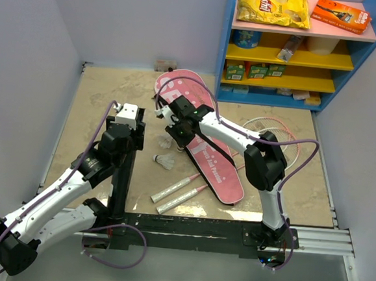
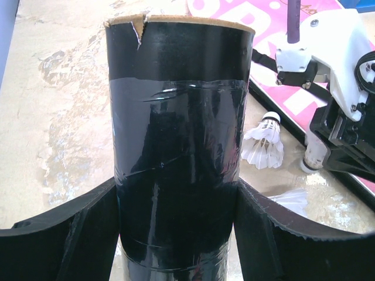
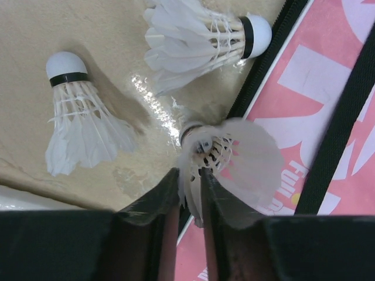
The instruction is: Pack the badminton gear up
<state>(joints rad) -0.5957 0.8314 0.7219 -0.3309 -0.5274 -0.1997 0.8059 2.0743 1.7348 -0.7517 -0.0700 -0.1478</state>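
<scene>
In the left tool (image 2: pixel 176 225): glossy taped black tube (image 2: pixel 179 117), clamped; right tool (image 3: pixel 190 196) pinches a feathery shuttlecock (image 3: pixel 237 158) beside pink bag (image 3: pixel 328 70).

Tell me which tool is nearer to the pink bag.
Right. The right tool, shut on a shuttlecock, hangs over the edge of the pink bag. The left tool clamps the upright black tube, apart from the bag on its right.

Lilac walls (image 1: pixel 26 43) — blue shelf (image 1: pixel 224 39)
</scene>
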